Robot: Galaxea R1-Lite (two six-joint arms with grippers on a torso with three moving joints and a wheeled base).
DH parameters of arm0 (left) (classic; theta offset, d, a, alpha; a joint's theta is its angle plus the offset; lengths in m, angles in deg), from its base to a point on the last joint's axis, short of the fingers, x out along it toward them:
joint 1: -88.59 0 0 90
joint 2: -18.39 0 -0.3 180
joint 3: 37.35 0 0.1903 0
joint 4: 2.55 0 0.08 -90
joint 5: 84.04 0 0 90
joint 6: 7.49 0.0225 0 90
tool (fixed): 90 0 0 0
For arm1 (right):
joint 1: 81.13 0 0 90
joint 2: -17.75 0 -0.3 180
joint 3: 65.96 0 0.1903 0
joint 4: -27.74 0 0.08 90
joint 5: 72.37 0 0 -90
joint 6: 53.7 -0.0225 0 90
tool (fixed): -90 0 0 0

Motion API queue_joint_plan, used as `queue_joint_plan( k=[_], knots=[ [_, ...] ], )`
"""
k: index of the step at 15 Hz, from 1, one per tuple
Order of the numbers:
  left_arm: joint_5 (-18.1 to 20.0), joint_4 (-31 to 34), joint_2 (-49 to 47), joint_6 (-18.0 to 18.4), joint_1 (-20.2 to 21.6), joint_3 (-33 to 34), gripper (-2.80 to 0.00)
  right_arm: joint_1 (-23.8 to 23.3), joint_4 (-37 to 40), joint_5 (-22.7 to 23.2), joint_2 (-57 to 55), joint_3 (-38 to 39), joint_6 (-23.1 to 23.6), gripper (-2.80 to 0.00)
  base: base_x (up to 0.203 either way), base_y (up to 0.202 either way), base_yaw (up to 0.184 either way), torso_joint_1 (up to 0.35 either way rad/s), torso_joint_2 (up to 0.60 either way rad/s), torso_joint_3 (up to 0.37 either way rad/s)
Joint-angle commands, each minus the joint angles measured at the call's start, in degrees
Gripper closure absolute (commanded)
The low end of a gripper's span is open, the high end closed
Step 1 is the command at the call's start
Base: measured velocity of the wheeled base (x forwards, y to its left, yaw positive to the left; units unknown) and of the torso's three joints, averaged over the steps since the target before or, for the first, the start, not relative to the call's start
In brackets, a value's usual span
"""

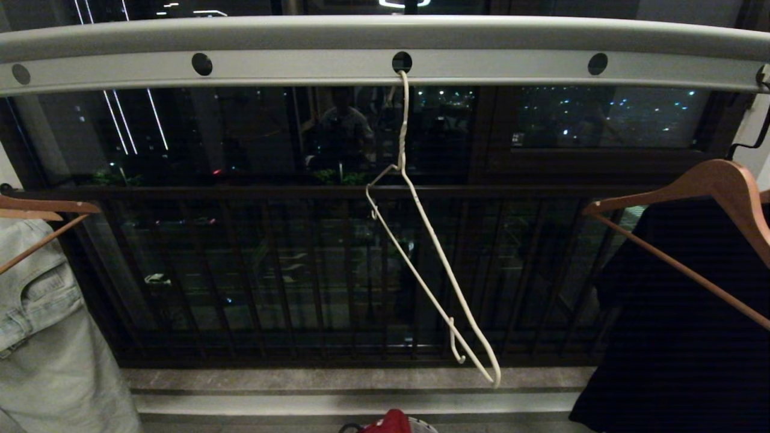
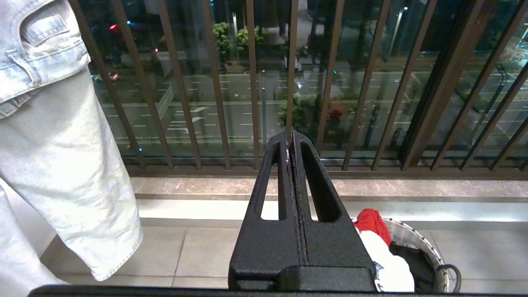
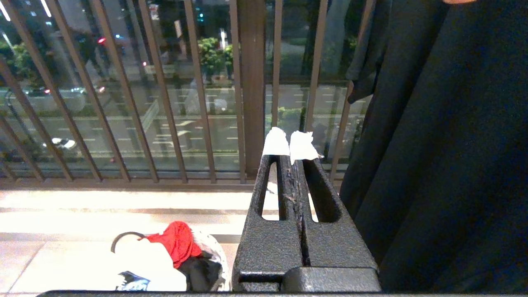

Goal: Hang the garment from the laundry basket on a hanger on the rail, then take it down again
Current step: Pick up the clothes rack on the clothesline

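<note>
Hanging alone from one rail (image 1: 385, 66), one hanger (image 1: 421, 240); both end effectors, left (image 2: 292, 138) and right (image 3: 291, 154), pressed together.

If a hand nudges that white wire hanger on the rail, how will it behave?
The white wire hanger hangs by one thin hook in a hole of the rail and already sits tilted, so it will probably swing and twist freely. Its wire looks slim, so likely light and somewhat springy. The smooth wire may slip in a pinch.
</note>
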Motion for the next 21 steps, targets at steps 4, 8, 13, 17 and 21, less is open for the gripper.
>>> queue_joint_plan(
  k=[4,8,13,17,21],
  knots=[
    [-0.02,0.01,-0.01,-0.02,0.00,-0.01,0.00,0.02,-0.01,0.00,-0.07,0.00,0.16,0.00,0.000,0.000,0.000,0.000,0.00,0.000],
    [-0.02,0.01,-0.01,-0.02,0.00,-0.01,0.00,0.02,0.93,-0.14,-0.10,-1.73,0.44,0.00,0.000,0.000,0.000,0.000,0.00,0.000],
    [-0.02,0.01,-0.01,-0.02,0.00,-0.01,0.00,0.02,8.27,-0.64,-14.32,-21.69,-0.62,0.00,0.000,0.000,0.000,0.000,0.00,0.000],
    [-0.02,0.01,-0.01,-0.02,0.00,-0.01,0.00,0.04,9.70,2.57,-35.20,-37.45,-1.17,0.00,0.000,0.000,0.000,0.000,0.00,0.000],
    [-0.02,0.01,-0.01,-0.02,0.00,-0.01,0.00,5.40,10.15,8.28,-55.89,-53.39,-6.15,0.00,0.000,0.000,0.000,0.000,0.00,0.000]
  ],
)
